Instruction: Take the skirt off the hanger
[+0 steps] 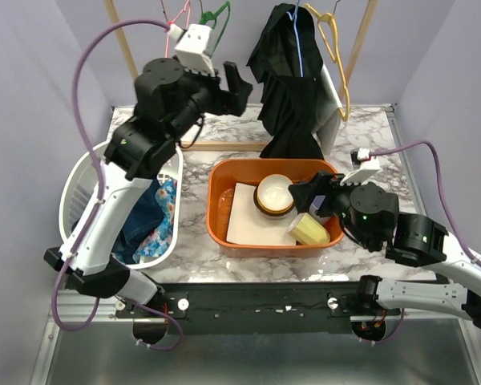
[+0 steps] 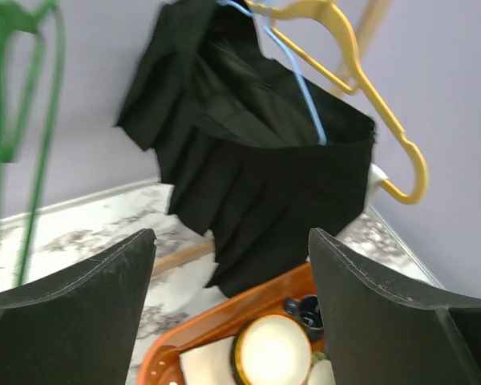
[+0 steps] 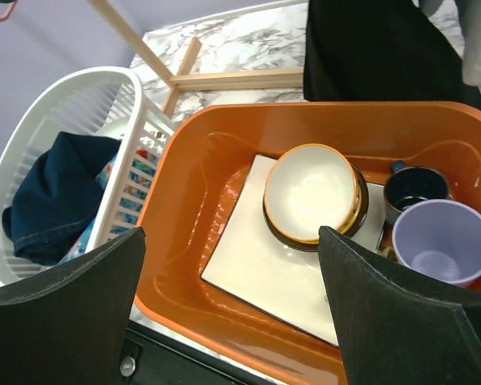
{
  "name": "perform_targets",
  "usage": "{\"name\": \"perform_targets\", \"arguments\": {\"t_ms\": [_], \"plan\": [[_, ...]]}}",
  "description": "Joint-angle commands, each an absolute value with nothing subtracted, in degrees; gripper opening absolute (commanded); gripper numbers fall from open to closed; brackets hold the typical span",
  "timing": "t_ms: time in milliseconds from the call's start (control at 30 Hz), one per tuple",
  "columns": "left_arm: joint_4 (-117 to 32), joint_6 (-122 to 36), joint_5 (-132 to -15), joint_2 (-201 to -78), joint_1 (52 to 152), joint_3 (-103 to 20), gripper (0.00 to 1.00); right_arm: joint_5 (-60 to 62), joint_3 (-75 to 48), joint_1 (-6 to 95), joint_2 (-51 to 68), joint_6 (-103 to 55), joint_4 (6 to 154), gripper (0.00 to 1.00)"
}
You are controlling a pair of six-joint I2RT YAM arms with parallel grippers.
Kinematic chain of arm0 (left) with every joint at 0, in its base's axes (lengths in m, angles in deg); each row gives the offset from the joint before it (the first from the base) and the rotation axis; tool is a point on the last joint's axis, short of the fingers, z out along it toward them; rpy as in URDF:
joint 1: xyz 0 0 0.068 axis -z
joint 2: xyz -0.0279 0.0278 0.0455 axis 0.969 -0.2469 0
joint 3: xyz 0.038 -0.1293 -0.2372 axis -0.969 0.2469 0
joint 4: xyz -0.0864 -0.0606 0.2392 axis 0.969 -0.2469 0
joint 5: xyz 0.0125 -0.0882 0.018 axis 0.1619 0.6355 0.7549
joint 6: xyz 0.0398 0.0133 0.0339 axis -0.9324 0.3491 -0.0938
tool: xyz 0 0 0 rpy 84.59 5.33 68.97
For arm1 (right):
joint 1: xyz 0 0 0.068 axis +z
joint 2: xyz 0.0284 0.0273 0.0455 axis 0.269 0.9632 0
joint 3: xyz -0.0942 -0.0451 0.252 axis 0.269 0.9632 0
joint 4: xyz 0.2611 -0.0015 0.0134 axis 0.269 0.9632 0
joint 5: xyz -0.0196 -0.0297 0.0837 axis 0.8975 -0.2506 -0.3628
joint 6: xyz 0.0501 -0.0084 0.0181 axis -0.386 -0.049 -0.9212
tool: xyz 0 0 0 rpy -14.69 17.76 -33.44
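A black pleated skirt hangs on a thin blue hanger from the rail at the back centre, its hem reaching the table. In the left wrist view the skirt and blue hanger are straight ahead, some way off. My left gripper is raised to the left of the skirt, open and empty. My right gripper is well above the orange tub, open and empty. The skirt's hem shows at the top of the right wrist view.
A yellow hanger with a pale cloth on it hangs right beside the skirt, and a green hanger hangs to the left. An orange tub with a bowl, plate and mugs sits in the centre. A white laundry basket of clothes stands left.
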State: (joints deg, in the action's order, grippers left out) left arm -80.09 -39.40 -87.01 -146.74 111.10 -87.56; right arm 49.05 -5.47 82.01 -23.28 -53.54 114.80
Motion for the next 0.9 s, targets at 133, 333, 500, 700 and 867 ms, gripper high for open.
{"name": "perform_targets", "arguments": {"t_ms": [133, 333, 500, 700, 867], "plan": [[-71.0, -37.4, -93.1, -152.1, 120.2, -85.4, 0.83, 49.3, -1.3, 82.2, -25.7, -57.6, 117.2, 0.94], [-63.7, -37.6, -92.2, -156.5, 123.2, -83.8, 0.83, 47.9, 0.8, 82.3, -27.4, -57.1, 114.9, 0.93], [-64.4, -39.5, -92.2, -165.4, 125.8, -92.8, 0.81, 47.9, 1.9, 82.2, -28.7, -56.9, 115.0, 0.93], [-68.9, -39.5, -99.3, -173.1, 126.4, -102.7, 0.78, 47.7, 3.0, 82.2, -32.1, -56.3, 113.6, 0.93], [-69.1, -42.2, -105.8, -174.2, 126.4, -102.0, 0.68, 47.5, 3.2, 82.2, -33.8, -55.8, 113.0, 0.93]]}}
